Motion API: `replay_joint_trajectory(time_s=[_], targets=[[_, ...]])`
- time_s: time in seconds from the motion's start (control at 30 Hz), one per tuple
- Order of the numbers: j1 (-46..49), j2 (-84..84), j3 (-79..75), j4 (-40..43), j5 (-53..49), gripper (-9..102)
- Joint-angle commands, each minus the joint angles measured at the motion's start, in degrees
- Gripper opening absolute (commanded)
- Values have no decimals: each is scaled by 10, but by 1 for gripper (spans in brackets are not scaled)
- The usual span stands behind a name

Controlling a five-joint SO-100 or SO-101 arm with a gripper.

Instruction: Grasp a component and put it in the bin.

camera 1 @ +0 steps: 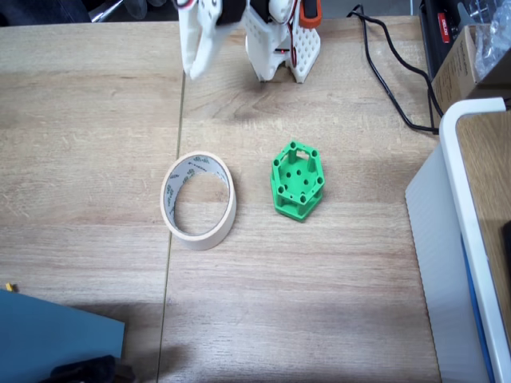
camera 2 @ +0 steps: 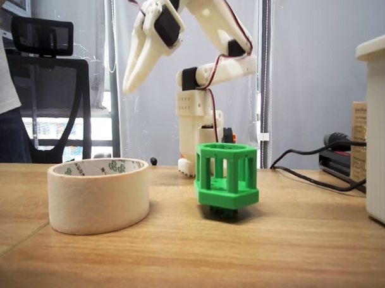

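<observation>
Still untouched, the green block (camera 1: pixel 297 181) sits on the surface (camera 1: pixel 319 303) right of the tape roll (camera 1: pixel 199 199), well below and right of the raised jaws (camera 1: pixel 194 62), seemingly clenched, empty.

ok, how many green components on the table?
1. The green component sits on the wood table, right of the tape roll in both fixed views, apart from it.

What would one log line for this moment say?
claw: raised, holding nothing | green block: on table, untouched | tape roll: beside block, nothing inside | step: grasp not begun
</observation>
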State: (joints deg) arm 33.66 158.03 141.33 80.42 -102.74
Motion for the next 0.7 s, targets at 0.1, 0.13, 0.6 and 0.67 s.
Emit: replay_joint_trajectory(time_s=[0.1,0.13,0.6,0.67], targets=[[-107,-91,-82,-10,7,1],[-121,-99,-86,-10,7,1],[-252,-165,-133,-10,6,14],[-267,-178,-138,-10,6,16]])
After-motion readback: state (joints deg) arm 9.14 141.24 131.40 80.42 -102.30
